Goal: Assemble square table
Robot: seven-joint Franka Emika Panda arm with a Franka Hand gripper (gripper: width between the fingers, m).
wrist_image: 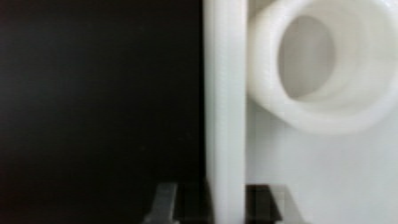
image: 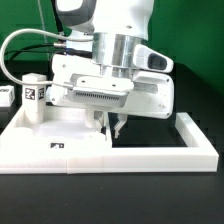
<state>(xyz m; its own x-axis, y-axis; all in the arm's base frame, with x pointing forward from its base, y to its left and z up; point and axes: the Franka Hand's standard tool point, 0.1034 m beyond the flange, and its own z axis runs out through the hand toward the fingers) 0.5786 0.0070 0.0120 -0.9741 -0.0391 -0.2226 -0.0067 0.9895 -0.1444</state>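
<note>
The tabletop [wrist_image: 329, 170] looks like smooth white plastic with a soft, even sheen. The worktop [image: 110, 200] is matt black, while the arm's white casing [image: 120, 20] looks glossier.

The exterior view sits close to the table [image: 110, 200], only a little above its height, and faces the arm squarely, so the wrist fills the upper middle and the border bar [image: 170, 152] crosses the foreground. The wrist view looks along the claw [wrist_image: 217, 203] from very near, its dark fingertips [wrist_image: 169, 200] at the picture's edge. Both views share the tabletop [image: 60, 128] where the claw pinches its rim [wrist_image: 222, 100]; the round corner hole [wrist_image: 311, 60] shows only from the wrist.
</note>
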